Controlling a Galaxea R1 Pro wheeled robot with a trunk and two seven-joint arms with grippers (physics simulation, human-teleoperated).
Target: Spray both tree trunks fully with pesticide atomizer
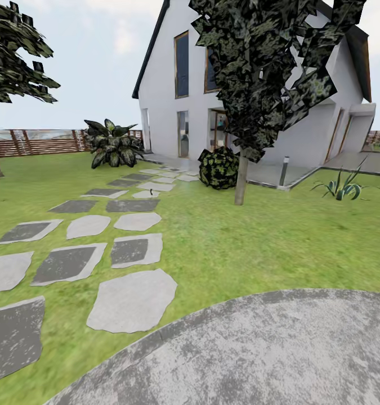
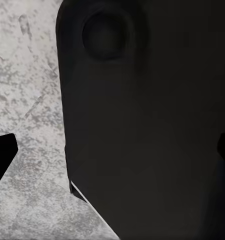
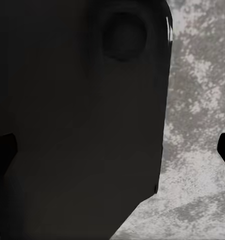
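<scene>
We see a bright green lawn [image 1: 257, 236] crossed by stepping stones [image 1: 134, 300] in pale and dark grey. Lower right, mottled grey paving [image 1: 268, 354]. The house [image 1: 161, 84] is white with a dark roof; the fence [image 1: 38, 140] at left is brown-slatted. Tree foliage [image 1: 268, 62] is blackish green and blocky over a grey-brown trunk [image 1: 241, 180]. The wrist views show matte black housing [image 2: 152, 130] against speckled grey ground [image 3: 197, 125].

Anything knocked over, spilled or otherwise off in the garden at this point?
Nothing stands out. The one small oddity is a tiny dark object lying on the stepping stones far up the path, possibly the pesticide atomizer, too small to be sure. The nearer tree trunk stands upright, and the lawn shows no spill.
</scene>
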